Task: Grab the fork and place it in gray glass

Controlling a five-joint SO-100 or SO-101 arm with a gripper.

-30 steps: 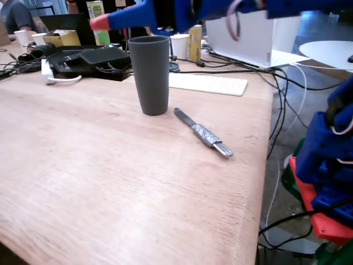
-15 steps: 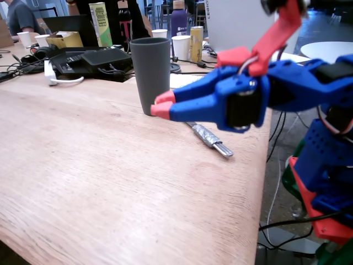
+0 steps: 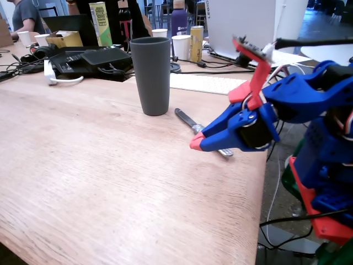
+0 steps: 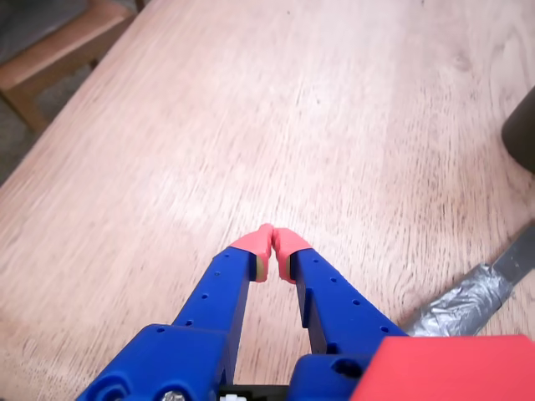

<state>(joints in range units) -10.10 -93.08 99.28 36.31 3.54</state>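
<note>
A pale wooden table (image 3: 99,165) fills most of both views, its grain running lengthwise. In the fixed view the far end is crowded: white paper cups (image 3: 181,46), a purple bottle (image 3: 179,19), a white keyboard (image 3: 207,83), a black laptop (image 3: 66,23), cables and seated people behind. The gray glass (image 3: 150,75) stands upright on bare wood, and just right of its base a taped utensil (image 3: 190,124) lies flat, partly hidden behind the gripper (image 3: 195,143); both its ends can be seen, but whether it is the fork cannot be told. The wrist view adds what the fixed one lacks: the red fingertips (image 4: 255,241) pressed together with nothing between them, a wooden chair (image 4: 50,58) beyond the table edge at upper left, and the utensil's crinkled tape wrap (image 4: 460,301) at lower right, apart from the gripper (image 4: 273,238). The glass (image 4: 522,138) shows only as a dark sliver at the right edge.
</note>
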